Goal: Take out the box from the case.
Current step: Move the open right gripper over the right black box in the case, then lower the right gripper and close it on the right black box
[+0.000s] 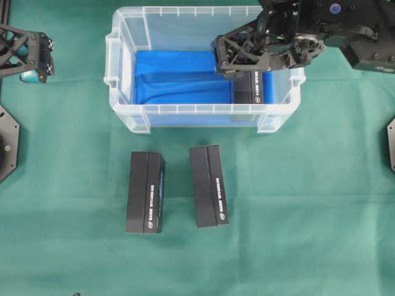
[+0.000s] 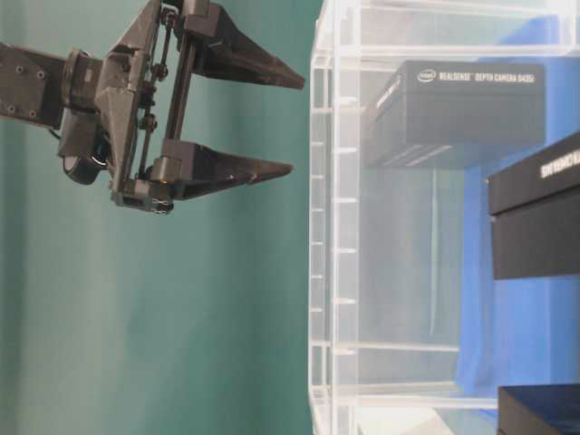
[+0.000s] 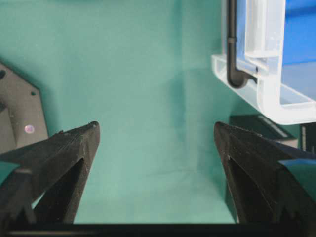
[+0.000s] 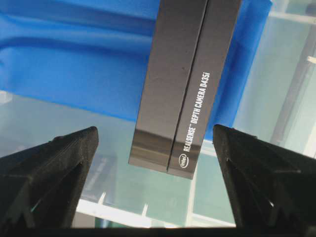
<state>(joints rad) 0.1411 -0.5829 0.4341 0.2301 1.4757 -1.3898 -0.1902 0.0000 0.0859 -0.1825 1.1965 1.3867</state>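
1. The case [image 1: 123, 61], a clear plastic bin lined with a blue cloth [image 1: 173, 77], stands at the far middle of the green tabletop [image 1: 308, 203].
2. One black box [image 1: 249, 87] lies inside the case, at its right end, on the blue cloth and near the front wall.
3. The right wrist view reads white print along that box's [image 4: 185, 74] edge: an Intel logo, then "REALSENSE DEPTH CAMERA D435i".
4. The table-level view shows the same wording through the clear wall.
5. The right gripper [image 1: 231, 61] hangs over the box in the case, jaws spread wide, one on each side of it, gripping nothing.
6. The left gripper [image 1: 37, 58] hovers left of the case, well apart from it, jaws wide and empty.
7. Two more black boxes [image 1: 146, 192] [image 1: 208, 186] lie side by side on the tabletop in front of the case; their white print is too small to read.
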